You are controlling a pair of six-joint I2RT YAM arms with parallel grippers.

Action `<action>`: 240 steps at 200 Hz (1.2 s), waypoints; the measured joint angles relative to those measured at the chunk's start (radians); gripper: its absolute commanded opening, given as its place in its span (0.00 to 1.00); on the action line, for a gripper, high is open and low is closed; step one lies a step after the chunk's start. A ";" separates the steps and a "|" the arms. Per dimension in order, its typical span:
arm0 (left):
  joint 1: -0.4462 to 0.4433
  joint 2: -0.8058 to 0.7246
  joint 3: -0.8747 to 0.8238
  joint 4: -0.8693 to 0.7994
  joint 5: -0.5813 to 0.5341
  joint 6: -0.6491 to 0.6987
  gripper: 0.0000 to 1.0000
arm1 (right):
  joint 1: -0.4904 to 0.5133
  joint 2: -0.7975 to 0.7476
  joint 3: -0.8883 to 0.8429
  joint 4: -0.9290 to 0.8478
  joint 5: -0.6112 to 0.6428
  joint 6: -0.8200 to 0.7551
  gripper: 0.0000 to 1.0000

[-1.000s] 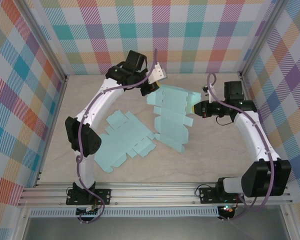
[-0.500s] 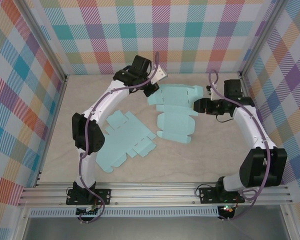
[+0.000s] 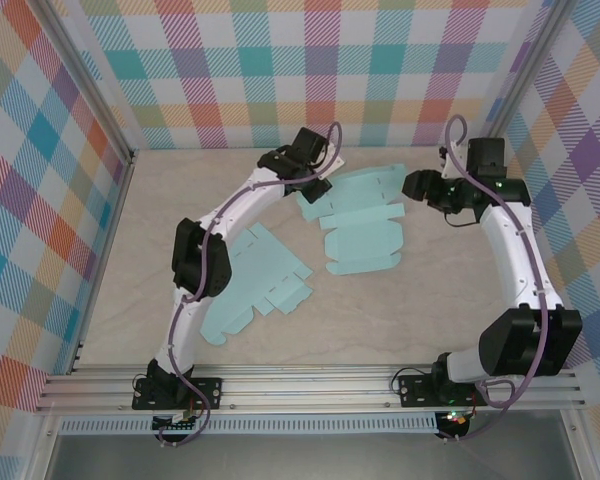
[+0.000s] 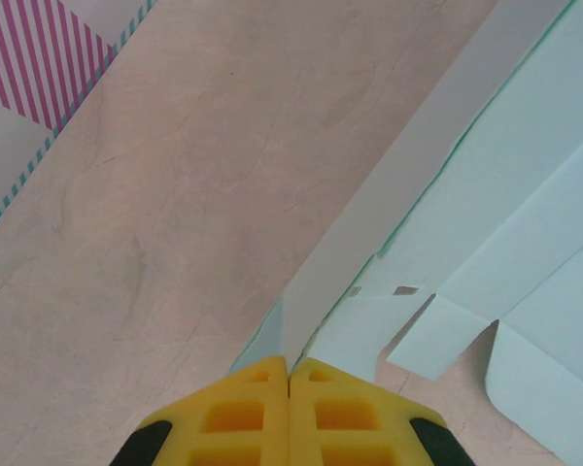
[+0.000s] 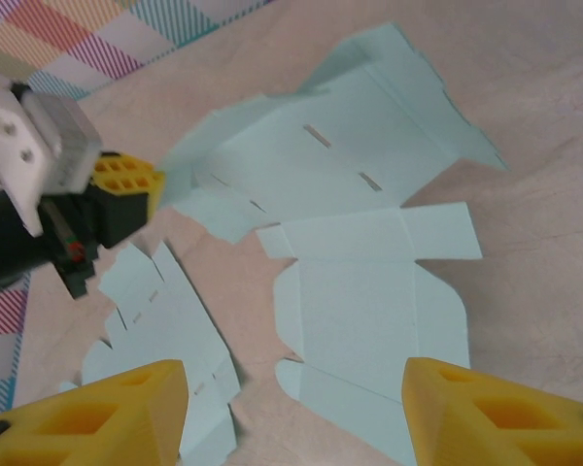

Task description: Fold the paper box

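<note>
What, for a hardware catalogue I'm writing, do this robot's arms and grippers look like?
Both the left arm and right arm have white links, black joints, and a purple cable along them. The left gripper and right gripper have yellow fingers with moulded rectangular pockets.

Pale blue paper box blank point(image 3: 365, 228), die-cut and unfolded, lies mostly flat mid-table with slots and flaps showing. Its far-left flap is raised, pinched by the left gripper point(image 4: 289, 372). 2nd blank point(image 3: 252, 282), identical, lies flat to its left, near but apart.
</note>
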 measured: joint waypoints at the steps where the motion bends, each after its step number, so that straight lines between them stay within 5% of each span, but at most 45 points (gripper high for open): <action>1: -0.001 0.000 0.000 0.001 0.000 0.000 0.00 | 0.000 0.001 0.003 0.000 0.000 0.002 0.61; 68: -0.016 -0.027 -0.146 0.106 -0.031 0.031 0.00 | 0.000 0.267 0.236 -0.008 -0.068 0.128 0.55; 135: -0.068 -0.043 -0.256 0.214 -0.209 0.054 0.00 | 0.000 0.377 0.312 -0.046 -0.094 0.156 0.58; 240: -0.161 -0.043 -0.255 0.315 -0.365 0.064 0.00 | 0.054 0.592 0.483 -0.171 0.028 0.100 0.61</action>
